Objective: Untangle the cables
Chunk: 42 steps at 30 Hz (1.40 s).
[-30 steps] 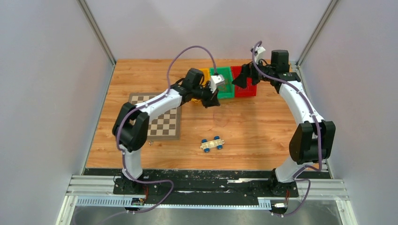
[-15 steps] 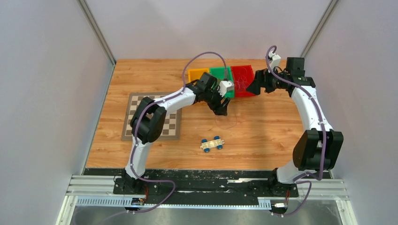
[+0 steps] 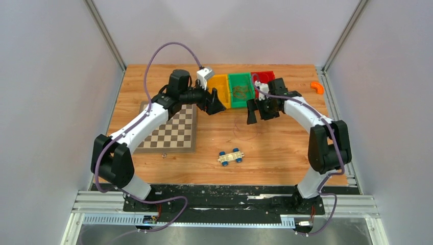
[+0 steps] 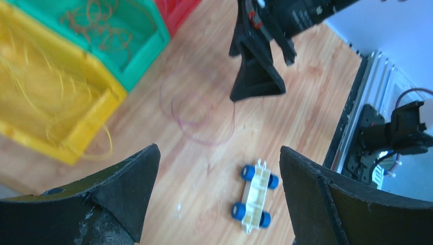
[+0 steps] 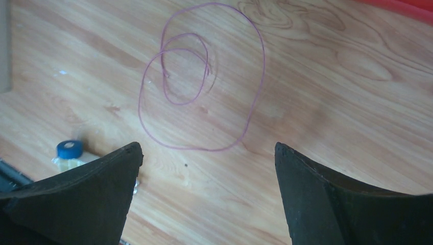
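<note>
One thin reddish cable (image 5: 204, 76) lies in loose loops on the wooden table (image 3: 275, 148), also seen as a faint loop (image 4: 196, 109) from the left wrist. My right gripper (image 5: 208, 148) hovers open just above and beside it, with nothing between the fingers. Yellow cables (image 4: 41, 87) fill the yellow bin (image 3: 218, 84), one strand hanging over its rim. Orange cables (image 4: 102, 20) curl in the green bin (image 3: 241, 89). My left gripper (image 3: 217, 102) stands open and empty by the yellow bin's front edge, apart from the right gripper (image 3: 250, 115).
A red bin (image 3: 263, 76) sits behind the right wrist. A small toy car (image 3: 231, 156) with blue wheels lies on the table in front of the loop. A chessboard (image 3: 171, 130) lies at the left. An orange piece (image 3: 317, 87) rests at the far right edge.
My left gripper carried a cable from the green bin to the table, opened, and drew back to the yellow bin. The right gripper came from the red bin to above the loop.
</note>
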Available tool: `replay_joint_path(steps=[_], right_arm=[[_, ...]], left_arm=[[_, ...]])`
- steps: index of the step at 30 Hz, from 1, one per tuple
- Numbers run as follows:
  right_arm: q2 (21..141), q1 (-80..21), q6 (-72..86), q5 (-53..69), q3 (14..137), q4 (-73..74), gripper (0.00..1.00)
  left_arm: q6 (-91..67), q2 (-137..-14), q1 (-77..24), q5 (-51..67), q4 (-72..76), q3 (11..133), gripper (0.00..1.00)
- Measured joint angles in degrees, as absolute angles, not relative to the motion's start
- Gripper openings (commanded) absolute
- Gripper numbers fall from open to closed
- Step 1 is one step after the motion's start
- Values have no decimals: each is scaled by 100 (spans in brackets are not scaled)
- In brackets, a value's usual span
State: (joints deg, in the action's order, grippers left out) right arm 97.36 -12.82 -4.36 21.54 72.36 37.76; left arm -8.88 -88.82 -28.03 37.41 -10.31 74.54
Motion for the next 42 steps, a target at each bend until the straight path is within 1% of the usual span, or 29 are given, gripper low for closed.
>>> replay_joint_path(steps=[5, 8, 11, 13, 18, 20, 23, 28, 29, 35, 42], right_arm=[[10418, -1638, -137, 1406, 7303, 3468, 100], [10862, -1772, -16, 1046, 7393, 3295, 100], [11024, -1892, 38, 814, 7496, 3168, 100], [11083, -2005, 40, 714, 7561, 3046, 96], [11273, -2235, 3, 427, 7703, 2902, 81], [11299, -2270, -30, 351, 7721, 2864, 70], [11308, -2274, -121, 305, 7719, 2840, 47], [11292, -2250, -336, 169, 7636, 2749, 2], [11279, -2244, -373, 198, 7609, 2731, 0], [10938, -2241, -633, 482, 7369, 2869, 0], [9690, -2117, -978, 875, 7485, 3033, 0]], left_arm=[[-854, -8665, -2729, 3710, -1387, 6742, 95], [-792, -8484, -2735, 3695, -1557, 6598, 95], [-738, -8307, -2733, 3693, -1555, 6582, 95], [-725, -8224, -2727, 3693, -1531, 6582, 95], [-716, -8202, -2698, 3680, -1516, 6578, 95], [-716, -8202, -2685, 3677, -1514, 6578, 95], [-716, -8202, -2655, 3675, -1511, 6578, 95], [-716, -8202, -2598, 3671, -1500, 6558, 95], [-718, -8202, -2580, 3669, -1483, 6541, 95], [-718, -8202, -2521, 3656, -1431, 6414, 95], [-703, -8202, -2462, 3662, -1428, 6405, 96]])
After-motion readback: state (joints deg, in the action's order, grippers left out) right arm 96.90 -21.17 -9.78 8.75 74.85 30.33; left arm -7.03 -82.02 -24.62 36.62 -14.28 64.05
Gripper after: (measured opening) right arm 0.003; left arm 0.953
